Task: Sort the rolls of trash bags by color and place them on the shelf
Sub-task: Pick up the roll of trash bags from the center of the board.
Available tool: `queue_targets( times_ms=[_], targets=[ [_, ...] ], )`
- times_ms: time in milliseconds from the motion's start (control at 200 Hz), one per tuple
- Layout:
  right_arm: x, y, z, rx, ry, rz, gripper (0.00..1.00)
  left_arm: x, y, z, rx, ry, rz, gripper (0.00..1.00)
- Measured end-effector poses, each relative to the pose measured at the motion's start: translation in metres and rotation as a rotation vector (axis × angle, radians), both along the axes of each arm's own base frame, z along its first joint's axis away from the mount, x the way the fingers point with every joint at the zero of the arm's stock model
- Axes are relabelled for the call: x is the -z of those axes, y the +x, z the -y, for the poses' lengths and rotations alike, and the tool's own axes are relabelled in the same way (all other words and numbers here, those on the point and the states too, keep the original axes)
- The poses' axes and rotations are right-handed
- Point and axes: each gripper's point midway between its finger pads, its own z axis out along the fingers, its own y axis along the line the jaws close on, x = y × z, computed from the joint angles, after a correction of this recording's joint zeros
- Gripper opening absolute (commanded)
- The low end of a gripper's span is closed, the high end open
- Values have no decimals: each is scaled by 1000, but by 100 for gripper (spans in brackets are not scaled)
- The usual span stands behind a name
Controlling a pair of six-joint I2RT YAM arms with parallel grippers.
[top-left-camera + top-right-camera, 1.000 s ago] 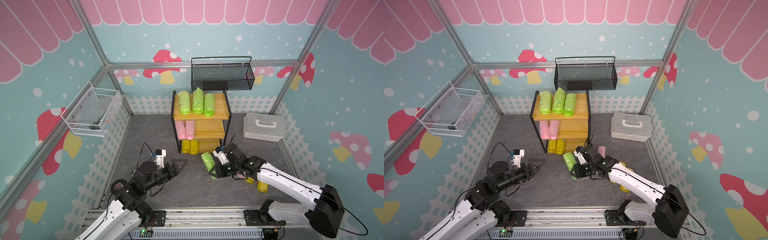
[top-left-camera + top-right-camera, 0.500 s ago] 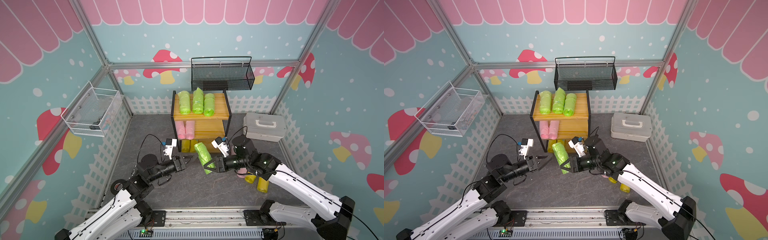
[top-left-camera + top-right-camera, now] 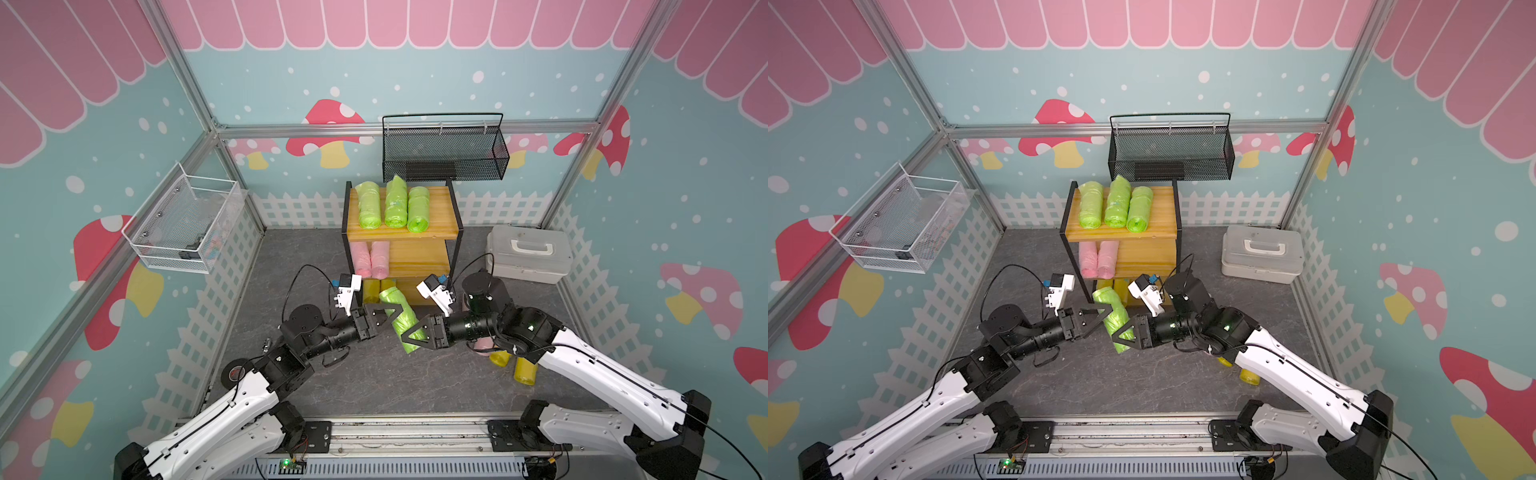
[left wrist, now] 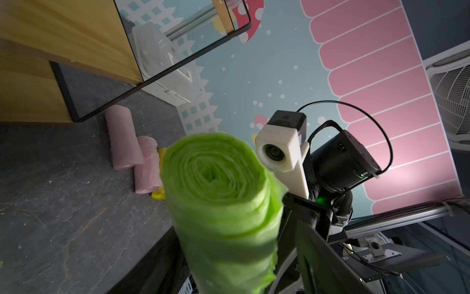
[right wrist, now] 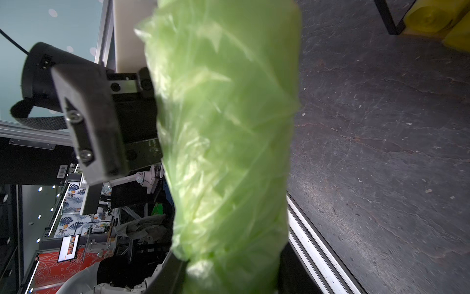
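- Covering the bottom of the cell is a dark grey, stone-veined counter (image 3: 374, 386). A white picket-fence border (image 3: 299, 208) edges it, and teal walls (image 3: 415, 83) with mushrooms, white dots and pink scallops close it in.
- The shelf (image 3: 440, 218) stands at the back of the counter. Three green rolls (image 3: 390, 203) lie side by side on its top board, two pink rolls (image 3: 370, 257) on the middle board and yellow rolls (image 3: 371, 289) on the lowest.
- A black mesh basket (image 3: 444, 153) hangs on the back wall just above the shelf.
- A white wire basket (image 3: 183, 224) hangs on the left wall. What either basket holds I cannot tell.
- A white box (image 3: 528, 253) with a handle sits shut beside the shelf.
- A fourth green roll (image 3: 401, 318) is held tilted in front of the shelf.
- The right hand (image 3: 410, 334) is clamped on the roll's lower part.
- The left hand (image 3: 392, 311) has a finger on each side of the roll's upper part. Whether it presses I cannot tell.
- By the right arm lie two loose yellow rolls (image 3: 524, 372). The left wrist view also shows two loose pink rolls (image 4: 122, 140) there.
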Motion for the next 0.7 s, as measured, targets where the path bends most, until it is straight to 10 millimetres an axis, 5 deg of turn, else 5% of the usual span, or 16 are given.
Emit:
queue_targets(
  times_ms=[120,270,475,575,700],
  targets=[
    [-1,0,-1,0,1,2,0,4,4,1,-13,5,-24,50],
    [2,1,1,15,-14,-2,4,8,7,3,-13,4,-50,28],
    [5,4,3,36,-30,-11,53,11,10,6,-14,9,-70,0],
    [1,1,2,26,-16,4,66,12,11,6,-22,7,-87,0],
    [-7,-1,5,28,4,36,71,12,13,5,-36,-6,-104,0]
  ],
)
